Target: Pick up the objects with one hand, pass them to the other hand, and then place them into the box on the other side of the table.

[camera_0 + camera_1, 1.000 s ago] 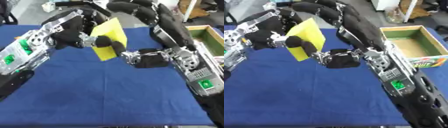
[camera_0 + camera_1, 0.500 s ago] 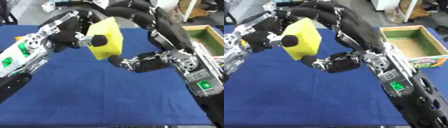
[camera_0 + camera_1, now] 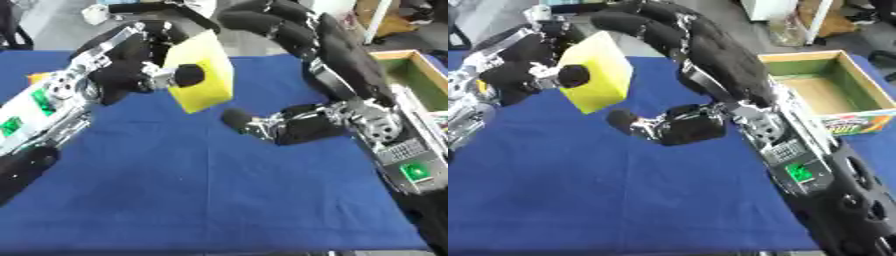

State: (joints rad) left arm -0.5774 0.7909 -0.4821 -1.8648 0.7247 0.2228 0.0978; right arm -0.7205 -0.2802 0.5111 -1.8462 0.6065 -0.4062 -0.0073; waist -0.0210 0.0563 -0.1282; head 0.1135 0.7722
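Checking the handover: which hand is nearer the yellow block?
Left. The left hand holds the yellow block, thumb pressed on its face. The right hand is open below and to the right of it, not touching.

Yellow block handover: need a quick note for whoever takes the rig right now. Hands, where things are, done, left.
Left hand: curled round the yellow block, holding it in the air above the blue table.
Right hand: open around the block, fingers arched over its top and thumb below; I cannot tell whether it touches the block.
Box: at the table's right edge, nothing visible inside.
Done: block picked up and brought to the right hand.
Left: right hand closes on the block, left hand lets go, then the right carries it to the box. A small orange thing lies at the far left of the table, mostly hidden.
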